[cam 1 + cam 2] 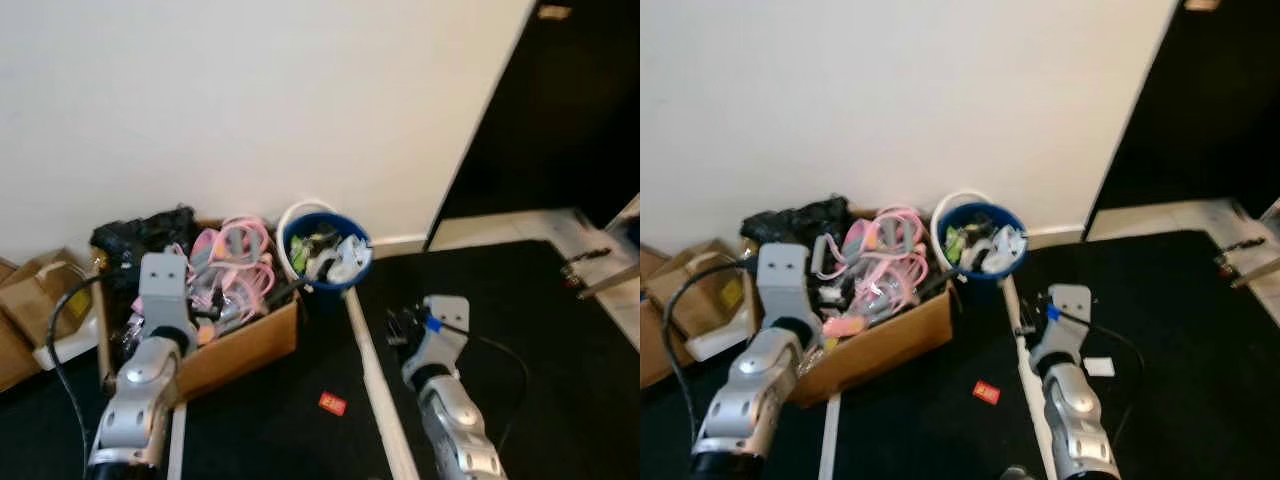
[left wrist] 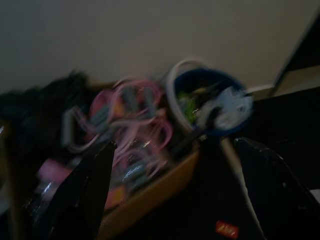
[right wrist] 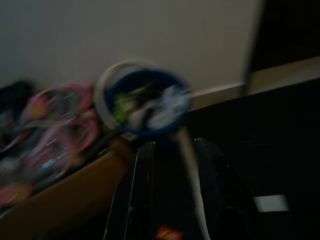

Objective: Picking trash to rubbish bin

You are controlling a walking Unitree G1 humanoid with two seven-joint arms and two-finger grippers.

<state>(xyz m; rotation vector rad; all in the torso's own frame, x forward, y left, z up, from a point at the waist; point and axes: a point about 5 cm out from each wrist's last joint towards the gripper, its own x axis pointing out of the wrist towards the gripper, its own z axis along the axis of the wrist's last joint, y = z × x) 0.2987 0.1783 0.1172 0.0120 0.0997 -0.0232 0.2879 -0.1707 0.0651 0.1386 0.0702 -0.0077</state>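
Silver arms reach forward from the lower edge of the head views, the left tool (image 2: 170, 190) raised over a cardboard box (image 1: 240, 345) with its black fingers (image 2: 82, 192) spread wide and nothing between them, the right tool (image 3: 172, 195) hanging low over the dark floor (image 1: 520, 320) with its fingers (image 3: 137, 195) standing narrowly apart and parallel, also gripping nothing. Behind everything rises a plain white wall (image 1: 250, 100), with a dark doorway (image 1: 570, 110) at the right. Next in bulk, the cardboard box sits against the wall, heaped with pink and grey cords and black items. Just beside its right corner stands the blue rubbish bin (image 1: 325, 250), round, white-rimmed at the back and already holding green and white scraps. Smallest, a red piece of trash (image 1: 332, 403) lies on the floor between the two arms, in front of the box, and a white scrap (image 1: 1099, 367) lies right of the right arm.
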